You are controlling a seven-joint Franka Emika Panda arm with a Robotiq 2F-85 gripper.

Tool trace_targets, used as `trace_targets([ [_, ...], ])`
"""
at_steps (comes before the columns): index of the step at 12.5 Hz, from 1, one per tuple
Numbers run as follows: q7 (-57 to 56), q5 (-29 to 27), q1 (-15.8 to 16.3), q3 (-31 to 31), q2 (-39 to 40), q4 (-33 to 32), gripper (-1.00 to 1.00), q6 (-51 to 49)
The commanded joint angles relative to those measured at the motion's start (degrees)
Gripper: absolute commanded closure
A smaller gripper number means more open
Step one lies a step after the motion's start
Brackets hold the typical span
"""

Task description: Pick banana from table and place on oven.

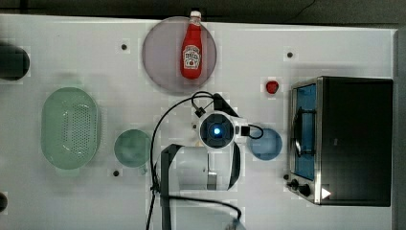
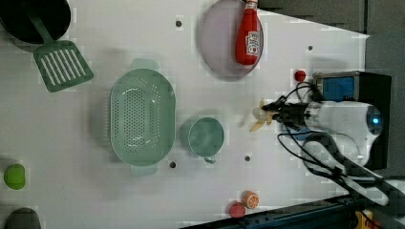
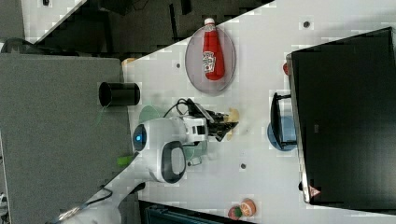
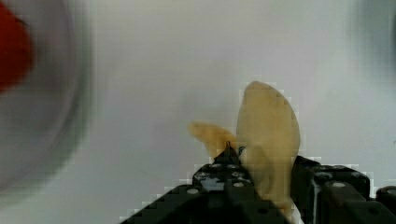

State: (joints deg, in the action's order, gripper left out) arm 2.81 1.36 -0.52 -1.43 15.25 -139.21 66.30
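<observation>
The black claw (image 4: 261,186) is closed narrowly around the banana (image 4: 268,140), its fingers (image 4: 219,179) pressing the pale fruit from both sides while a peel flap splays out. In the left view the claw (image 2: 273,113) holds the banana (image 2: 260,117) over the white table (image 2: 143,200). From the banana there, a green cup (image 2: 205,136) lies at about eight o'clock, a ketchup bottle (image 2: 248,38) on a grey plate (image 2: 217,43) at twelve, and the oven (image 2: 351,86) at three.

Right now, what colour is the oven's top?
Black, clearest in the top view: oven.
</observation>
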Motion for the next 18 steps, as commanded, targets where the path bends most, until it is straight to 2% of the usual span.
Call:
trace_targets([
  [1,1.7,0.1,-0.2,-0.4,-14.8,3.0,0.48,-9.5],
  [4,1.7,0.1,-0.5,-1.2,-25.9,6.6,0.48,-27.3],
  [6,1.6,0.2,-1.1,-2.3,-30.3,9.6,0.48,-36.7],
  [9,0.0,0.4,-2.4,-6.5,-33.1,11.5,0.48,-43.0],
  [13,-11.7,2.2,-3.3,-15.0,-30.4,14.2,0.48,-42.7],
  [15,-15.2,3.7,-3.4,-19.0,-26.8,17.6,0.48,-42.7],
  [18,-26.9,3.8,-3.5,-24.3,-19.3,24.4,0.48,-42.5],
])
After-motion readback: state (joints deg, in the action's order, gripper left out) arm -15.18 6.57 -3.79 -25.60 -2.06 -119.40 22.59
